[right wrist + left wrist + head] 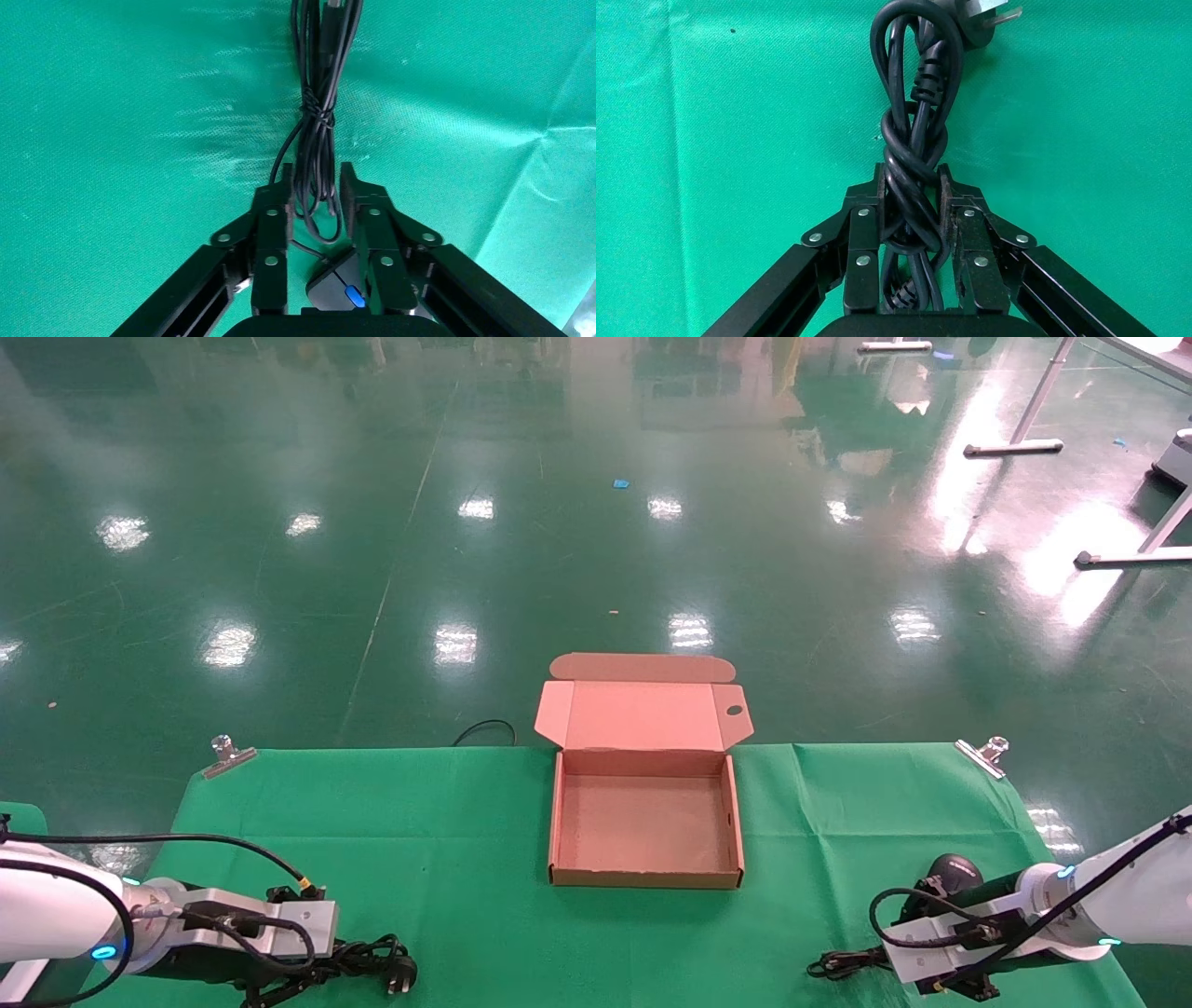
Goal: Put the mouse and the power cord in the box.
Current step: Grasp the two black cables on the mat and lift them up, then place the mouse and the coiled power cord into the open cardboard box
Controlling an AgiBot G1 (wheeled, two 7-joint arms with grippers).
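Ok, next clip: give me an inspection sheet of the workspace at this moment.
Surface: green cloth over the table, creased, held by clips at the far corners.
Job's things: box open and empty at centre; power cord near left; mouse near right.
Clutter: nothing seen.
Grippers: left gripper closing on the power cord's bundle; right gripper straddles the mouse cable, whether it grips is unclear.
Cables: a loose black cable on the floor behind the table.
Surroundings: glossy green floor, table legs far right.
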